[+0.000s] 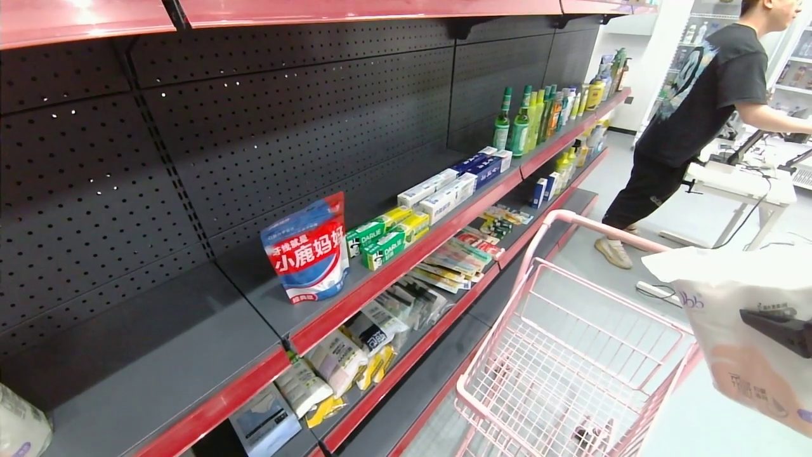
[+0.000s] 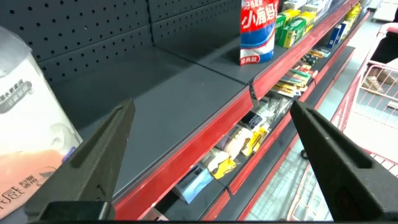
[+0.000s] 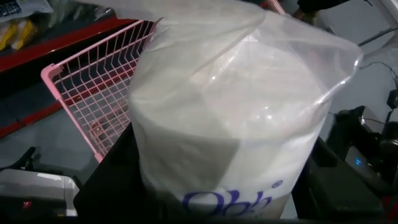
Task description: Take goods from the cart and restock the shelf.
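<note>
A dark grey shelf (image 1: 177,355) with red front edges and a black pegboard back lines a shop aisle, and a pink cart (image 1: 574,219) stands at its foot. The right gripper (image 3: 224,193) clamps a white plastic-wrapped pack (image 3: 236,106) between its fingers by the cart's right rim. The left gripper (image 2: 211,109) hangs spread wide over the shelf's front edge. A second white pack (image 2: 25,118) sits at the shelf's left end, possibly touching one finger.
</note>
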Controlling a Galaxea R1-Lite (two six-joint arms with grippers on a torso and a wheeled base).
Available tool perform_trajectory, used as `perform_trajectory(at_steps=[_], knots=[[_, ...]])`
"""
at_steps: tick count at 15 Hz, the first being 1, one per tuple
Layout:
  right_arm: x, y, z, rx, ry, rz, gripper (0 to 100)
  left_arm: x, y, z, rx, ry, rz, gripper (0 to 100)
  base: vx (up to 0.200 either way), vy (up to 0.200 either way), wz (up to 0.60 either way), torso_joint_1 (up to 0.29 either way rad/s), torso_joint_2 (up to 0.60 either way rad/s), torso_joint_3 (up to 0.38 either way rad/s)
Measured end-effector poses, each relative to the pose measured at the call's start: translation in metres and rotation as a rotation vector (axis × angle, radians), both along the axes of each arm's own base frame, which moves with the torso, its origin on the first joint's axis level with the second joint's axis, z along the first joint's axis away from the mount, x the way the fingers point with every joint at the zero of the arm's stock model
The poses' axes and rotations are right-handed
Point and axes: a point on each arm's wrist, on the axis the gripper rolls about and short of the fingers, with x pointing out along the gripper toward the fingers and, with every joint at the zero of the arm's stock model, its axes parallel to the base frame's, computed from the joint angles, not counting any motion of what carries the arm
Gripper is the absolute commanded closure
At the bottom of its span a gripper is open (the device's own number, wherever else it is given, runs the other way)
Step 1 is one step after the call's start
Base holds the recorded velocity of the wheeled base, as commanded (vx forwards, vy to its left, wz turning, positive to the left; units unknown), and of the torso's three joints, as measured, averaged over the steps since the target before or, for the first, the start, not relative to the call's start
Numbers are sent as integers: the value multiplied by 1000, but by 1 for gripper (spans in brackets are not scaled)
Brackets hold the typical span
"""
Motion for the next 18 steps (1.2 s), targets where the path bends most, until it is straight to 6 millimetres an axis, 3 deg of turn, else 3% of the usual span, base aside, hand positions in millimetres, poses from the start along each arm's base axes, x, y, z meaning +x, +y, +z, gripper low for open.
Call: perform_trajectory(at_steps=[18], knots=[[-10,4,-11,-50,24,73,100,0,0,0,0,0,0,0,0,0,567,4,1,0]])
